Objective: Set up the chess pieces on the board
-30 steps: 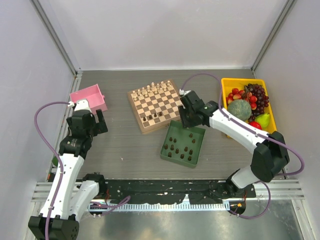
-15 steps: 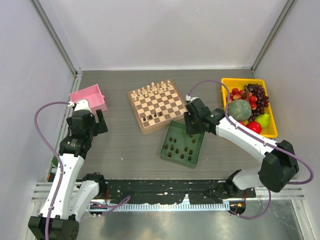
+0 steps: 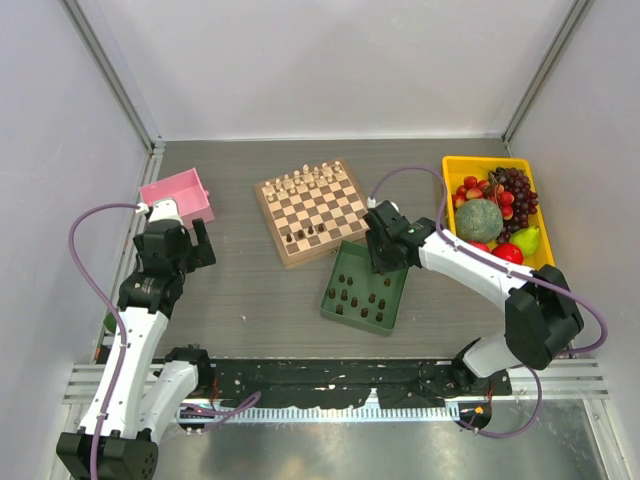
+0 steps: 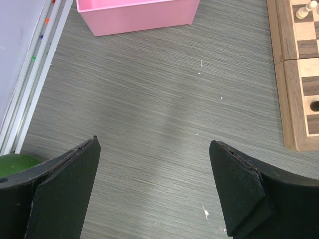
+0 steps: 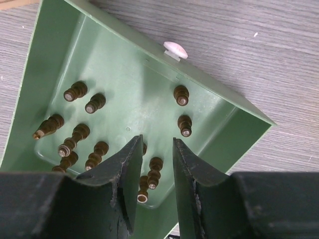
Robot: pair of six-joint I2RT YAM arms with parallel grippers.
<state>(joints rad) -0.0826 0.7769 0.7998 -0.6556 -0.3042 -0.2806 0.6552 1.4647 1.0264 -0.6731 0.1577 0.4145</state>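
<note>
The board [image 3: 268,222] lies at the table's centre, with cream chessmen along its far side and a few dark chess pieces [image 3: 305,235] on its near rows. Several more dark pieces [image 5: 155,169] stand in the green tray [image 3: 330,290]. My right gripper [image 3: 386,260] hangs over the tray's far right part. In the right wrist view the gripper [image 5: 157,142] is open narrowly and empty, with standing pieces showing in the gap. My left gripper [image 3: 200,245] is wide open and empty over bare table [image 4: 154,144], left of the board [image 4: 289,99].
A pink box [image 3: 178,197] stands at the far left, also in the left wrist view [image 4: 134,15]. A yellow bin [image 3: 452,170] of fruit stands at the right. A small cream knob [image 5: 175,50] lies just outside the green tray's wall [image 5: 219,129].
My right gripper has moved from the board's near right corner toward me, to over the green tray. The left arm has not moved.
</note>
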